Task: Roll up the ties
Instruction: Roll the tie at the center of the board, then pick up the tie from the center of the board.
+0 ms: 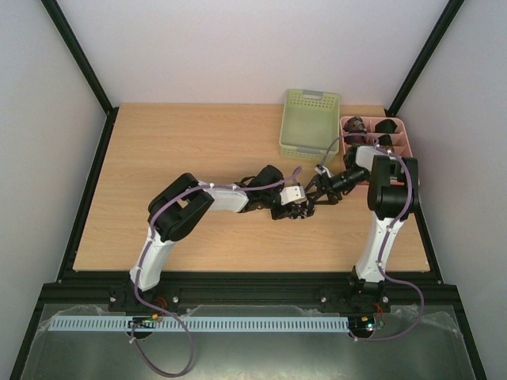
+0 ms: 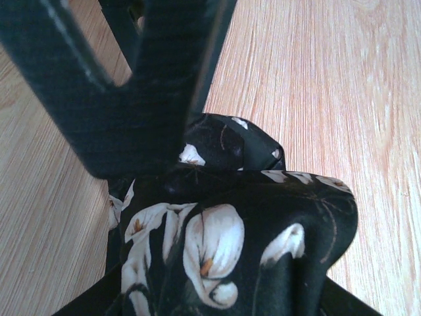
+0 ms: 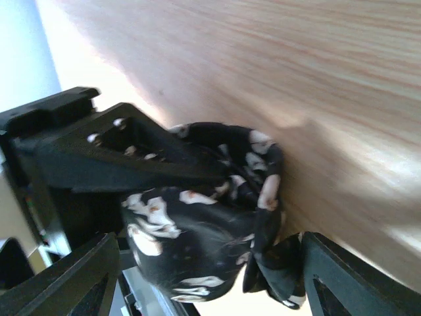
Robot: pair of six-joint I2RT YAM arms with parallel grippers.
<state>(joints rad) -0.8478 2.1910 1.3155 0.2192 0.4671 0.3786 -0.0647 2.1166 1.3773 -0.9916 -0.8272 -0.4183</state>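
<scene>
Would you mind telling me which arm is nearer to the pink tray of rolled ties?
Right. The right arm has its elbow at the near edge of the pink tray. The left arm stretches across mid-table, well left of it, with the left gripper clamped on the floral tie.

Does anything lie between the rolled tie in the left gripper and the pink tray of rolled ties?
Only the right arm itself: its right gripper and wrist stretch from the floral tie, gripped by the left gripper, back toward the pink tray. The green basket sits beside that line, not on it.
</scene>
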